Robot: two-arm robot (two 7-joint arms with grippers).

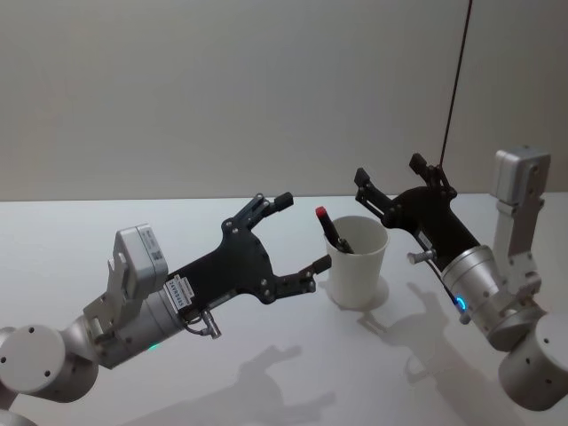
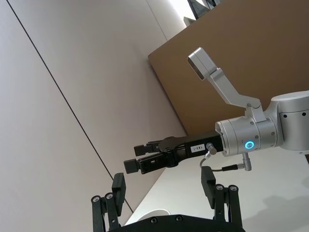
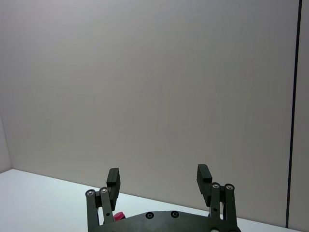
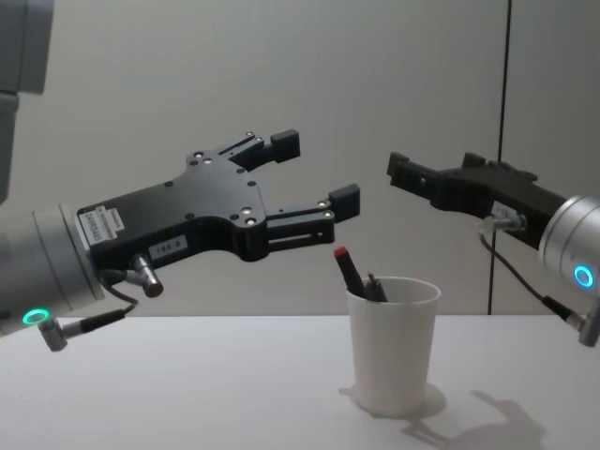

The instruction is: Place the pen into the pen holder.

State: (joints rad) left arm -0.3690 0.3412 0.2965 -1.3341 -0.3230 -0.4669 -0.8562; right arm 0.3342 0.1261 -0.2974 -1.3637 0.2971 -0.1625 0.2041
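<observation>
While standing upright on the white table, holds the pen: pen holder, a plain white paper cup, with the black barrel leaning toward the robot's left and the red tip poking above the rolled rim. Seen from the chest, same lean, red cap clear of the rim, a 2nd dark piece beside the barrel inside the cup; cannot tell what it is. Raised to the left of the cup, above table level: left gripper, fingers spread wide, gripping nothing, the lower fingertip near the cup's rim but apart from it. Raised behind and to the right of the cup: right gripper, fingers likewise parted wide and empty, pointing up and away toward the pale wall. Both grippers higher than the cup in the chest view, neither touching cup or pen.
</observation>
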